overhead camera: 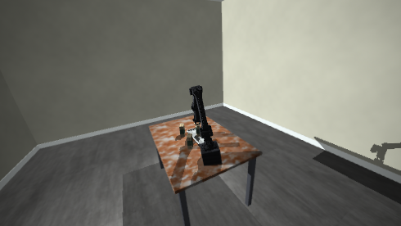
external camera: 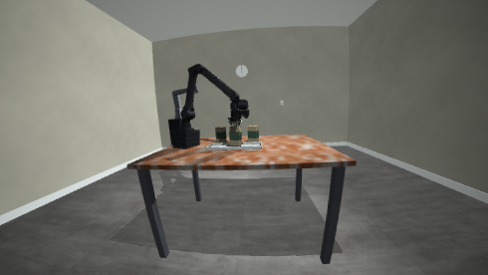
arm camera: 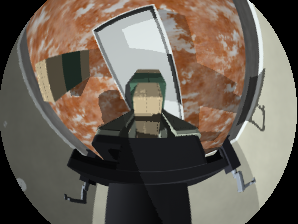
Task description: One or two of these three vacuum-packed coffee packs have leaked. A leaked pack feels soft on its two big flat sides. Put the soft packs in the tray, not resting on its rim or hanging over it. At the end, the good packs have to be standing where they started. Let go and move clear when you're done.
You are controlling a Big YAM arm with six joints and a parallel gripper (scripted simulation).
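My gripper [external camera: 235,124] [arm camera: 147,109] [overhead camera: 197,125] is shut on a coffee pack [external camera: 235,136] [arm camera: 147,98] with a green band and tan body. It holds the pack upright, low over the white tray [external camera: 252,145] [arm camera: 129,32] [overhead camera: 196,137]. I cannot tell whether the pack's base touches the tray floor. A second pack [external camera: 221,133] [overhead camera: 189,141] [arm camera: 63,72] stands on the table behind the tray's left part in the exterior view. A third pack [external camera: 253,132] [overhead camera: 182,129] stands behind the tray's right end.
The marbled orange table [external camera: 294,151] [overhead camera: 192,168] carries the arm's black base [external camera: 183,136] [overhead camera: 210,155] near one edge. The tray lies to one side of the two standing packs. Walls are far from the table.
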